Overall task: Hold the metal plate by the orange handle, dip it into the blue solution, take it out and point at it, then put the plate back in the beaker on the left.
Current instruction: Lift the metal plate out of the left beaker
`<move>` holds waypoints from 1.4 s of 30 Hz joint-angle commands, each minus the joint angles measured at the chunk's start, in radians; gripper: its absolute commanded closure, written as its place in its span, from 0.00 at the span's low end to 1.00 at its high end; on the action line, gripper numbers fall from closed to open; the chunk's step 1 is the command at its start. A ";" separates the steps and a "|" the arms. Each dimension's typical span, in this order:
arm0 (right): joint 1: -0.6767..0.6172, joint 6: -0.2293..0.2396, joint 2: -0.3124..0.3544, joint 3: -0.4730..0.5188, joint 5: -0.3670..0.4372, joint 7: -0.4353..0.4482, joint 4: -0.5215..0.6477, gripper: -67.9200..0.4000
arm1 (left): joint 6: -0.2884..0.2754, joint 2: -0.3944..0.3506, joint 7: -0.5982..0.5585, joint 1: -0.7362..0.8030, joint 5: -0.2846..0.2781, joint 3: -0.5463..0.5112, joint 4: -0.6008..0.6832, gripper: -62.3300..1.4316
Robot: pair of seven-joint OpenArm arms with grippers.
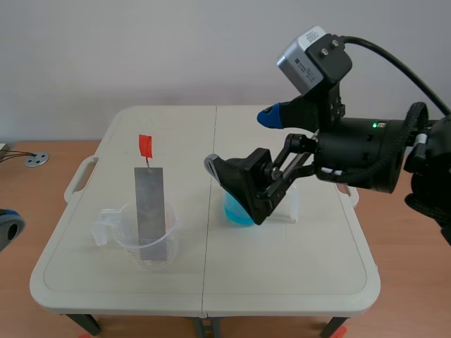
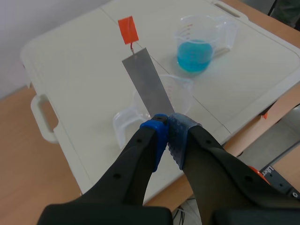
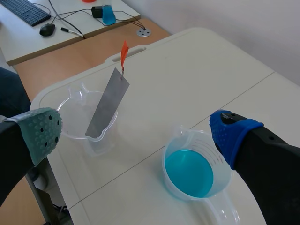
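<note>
Prob. nothing done yet: plate (image 1: 150, 211) stands tilted in clear beaker (image 1: 141, 239) on L, leaning on rim, orange handle (image 1: 145, 146) free at top, ungripped. All left to do: grab handle, dip, lift out, point, put back. R gripper (image 1: 242, 141) spread wide, nothing btwn pads, raised over table (image 1: 282, 282), above blue beaker (image 3: 197, 171). L gripper (image 2: 167, 125) closed on nothing, pads touching, low off table's L side, apart from plate. Contents: clear beaker w/ plate only, no liquid seen; blue beaker partly filled w/ blue soln (image 3: 189, 172), nothing dipped in it
</note>
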 commanded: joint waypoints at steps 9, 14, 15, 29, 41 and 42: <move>0.189 0.000 -0.087 -0.109 0.011 0.019 -0.221 0.02 | 0.005 0.003 -0.021 0.199 -0.010 -0.097 0.019 0.96; 0.278 0.000 -0.153 -0.133 0.011 0.019 -0.359 0.02 | 0.005 0.003 -0.012 0.231 -0.003 -0.103 0.018 0.96; 0.294 0.000 -0.166 -0.136 0.011 0.019 -0.384 0.02 | 0.005 0.002 -0.009 0.230 -0.002 -0.103 0.018 0.96; 0.428 -0.004 -0.313 -0.202 -0.126 0.037 -0.577 0.02 | 0.005 0.002 -0.009 0.230 -0.003 -0.103 0.018 0.96; 0.484 -0.003 -0.398 -0.202 -0.249 0.134 -0.714 0.03 | 0.005 0.002 -0.010 0.227 -0.003 -0.103 0.018 0.96; 0.484 -0.006 -0.403 -0.202 -0.258 0.145 -0.718 0.06 | 0.005 0.002 -0.010 0.227 -0.003 -0.103 0.018 0.96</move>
